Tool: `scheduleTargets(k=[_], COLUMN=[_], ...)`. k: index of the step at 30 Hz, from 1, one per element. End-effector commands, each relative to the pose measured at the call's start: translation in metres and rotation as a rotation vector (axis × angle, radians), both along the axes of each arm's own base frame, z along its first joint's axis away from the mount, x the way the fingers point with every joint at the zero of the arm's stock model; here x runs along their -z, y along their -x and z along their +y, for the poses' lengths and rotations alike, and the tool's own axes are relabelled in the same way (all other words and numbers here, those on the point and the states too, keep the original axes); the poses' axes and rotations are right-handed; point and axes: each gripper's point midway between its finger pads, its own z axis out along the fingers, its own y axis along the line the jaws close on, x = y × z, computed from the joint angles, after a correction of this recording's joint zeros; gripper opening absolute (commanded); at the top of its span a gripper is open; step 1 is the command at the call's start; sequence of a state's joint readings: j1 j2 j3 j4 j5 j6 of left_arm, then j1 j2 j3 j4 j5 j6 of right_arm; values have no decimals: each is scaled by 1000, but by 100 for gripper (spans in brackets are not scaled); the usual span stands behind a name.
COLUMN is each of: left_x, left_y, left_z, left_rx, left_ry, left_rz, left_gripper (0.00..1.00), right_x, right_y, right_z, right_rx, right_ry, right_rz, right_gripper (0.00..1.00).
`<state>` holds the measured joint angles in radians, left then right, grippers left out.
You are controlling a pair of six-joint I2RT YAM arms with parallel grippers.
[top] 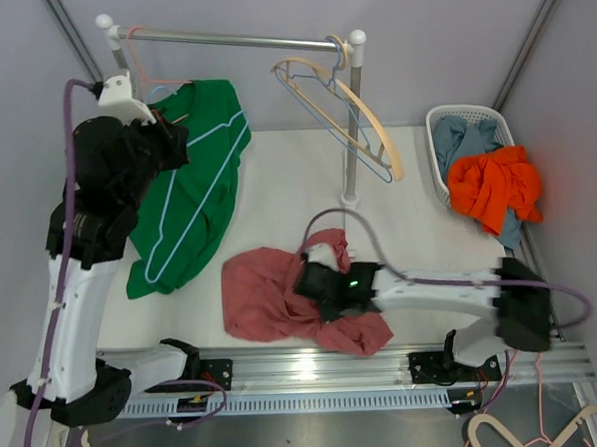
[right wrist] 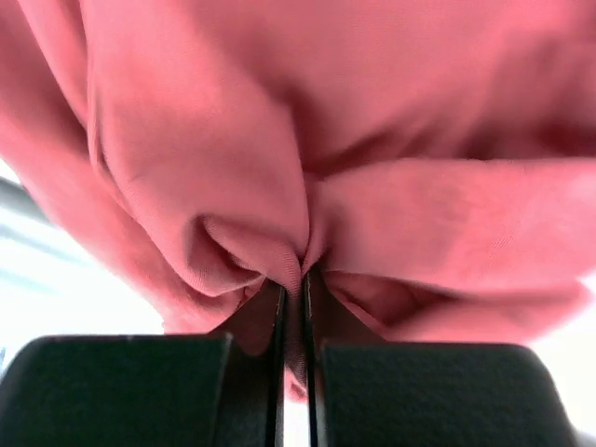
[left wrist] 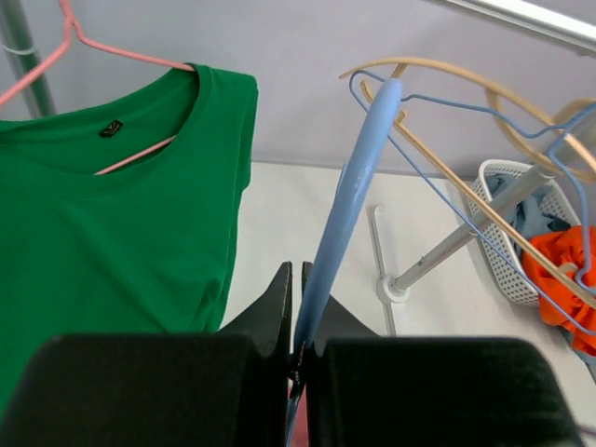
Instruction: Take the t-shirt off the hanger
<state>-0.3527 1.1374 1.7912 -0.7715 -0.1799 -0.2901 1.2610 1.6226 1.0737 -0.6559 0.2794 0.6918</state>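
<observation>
A pinkish-red t-shirt (top: pixel 262 295) lies crumpled on the table, off any hanger. My right gripper (top: pixel 312 283) is shut on a fold of it; in the right wrist view the cloth (right wrist: pixel 326 140) fills the frame and is pinched between the jaws of the gripper (right wrist: pixel 296 284). My left gripper (top: pixel 169 140) is raised near the rail and shut on a bare light-blue hanger (top: pixel 192 204), whose arm (left wrist: pixel 349 200) rises from the gripper (left wrist: pixel 298 279) in the left wrist view.
A green t-shirt (top: pixel 192 189) hangs on a pink hanger (left wrist: pixel 102 47) from the rail (top: pixel 239 36). Wooden and blue wire hangers (top: pixel 358 120) hang by the rack post (top: pixel 354 171). A white basket (top: pixel 439 136) holds orange cloth (top: pixel 492 188). Spare hangers (top: pixel 540 431) lie at the front right.
</observation>
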Motion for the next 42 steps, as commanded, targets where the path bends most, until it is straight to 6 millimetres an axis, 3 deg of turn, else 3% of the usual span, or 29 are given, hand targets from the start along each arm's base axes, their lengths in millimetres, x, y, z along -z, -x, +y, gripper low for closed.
scheduleTargets(k=[1, 2, 4, 5, 8, 9, 10, 11, 12, 13, 14, 15, 17, 19, 21, 22, 23, 28, 30, 31, 32, 35, 38, 39, 42], left_x=[-14, -9, -16, -10, -25, -18, -18, -24, -22, -25, -30, -30, -26, -25, -30, -27, -16, -21, -17, -26, -18, -25, -30, -31, -40], left_y=[-24, -35, -46, -58, -69, -78, -81, -83, -90, -92, -95, -98, -107, -118, -124, -129, -141, -159, -168, -168, -175, -181, -185, -185, -186], left_z=[-3, -3, -5, -10, -13, -12, -12, -12, -13, -13, -13, -15, -19, -25, -26, -27, -30, -39, -45, -46, -51, -59, -68, -69, -79], left_rx=[-23, -47, -56, -58, -74, -98, -108, -114, -121, -125, -125, -121, -116, -107, -108, -111, -114, -106, -96, -96, -90, -74, -83, -109, -131], left_ry=[37, 28, 49, 45, 71, 61, 59, 63, 55, 55, 56, 52, 48, 47, 42, 36, 21, 24, 21, 28, 15, 4, -21, -31, -75], left_rz=[-78, -65, -89, -73, -102, -80, -80, -90, -88, -99, -117, -124, -123, -123, -131, -123, -94, -100, -95, -114, -102, -140, -181, -192, -259], left_gripper=[1, 1, 1, 1, 1, 1, 1, 1, 1, 1, 1, 1, 1, 1, 1, 1, 1, 1, 1, 1, 1, 1, 1, 1, 1], right_x=[-121, -159, -220, -271, -330, -385, -403, -402, -444, -454, -443, -466, -464, -432, -401, -372, -362, -284, -266, -249, -251, -264, -304, -333, -376], right_y=[-34, -65, -96, -130, -184, -201, -213, -243, -248, -258, -286, -290, -311, -341, -364, -373, -381, -409, -415, -420, -421, -421, -420, -419, -411], right_z=[-66, -93, -130, -167, -204, -245, -254, -263, -292, -296, -303, -330, -330, -353, -360, -369, -374, -405, -424, -431, -440, -448, -443, -442, -437], right_rx=[275, 372, 465, 600, 618, 714, 699, 729, 783, 771, 781, 819, 770, 816, 835, 871, 887, 1014, 1084, 1120, 1132, 1138, 1068, 1032, 972], right_ry=[-208, -247, -349, -408, -408, -446, -448, -418, -443, -468, -467, -491, -577, -584, -595, -577, -580, -550, -540, -530, -537, -533, -576, -599, -639], right_rz=[-205, -299, -420, -531, -654, -776, -810, -803, -909, -917, -883, -949, -908, -837, -769, -712, -713, -641, -617, -576, -587, -634, -700, -756, -836], right_gripper=[0, 0, 0, 0, 0, 0, 0, 0, 0, 0, 0, 0, 0, 0, 0, 0, 0, 0, 0, 0, 0, 0, 0, 0, 0])
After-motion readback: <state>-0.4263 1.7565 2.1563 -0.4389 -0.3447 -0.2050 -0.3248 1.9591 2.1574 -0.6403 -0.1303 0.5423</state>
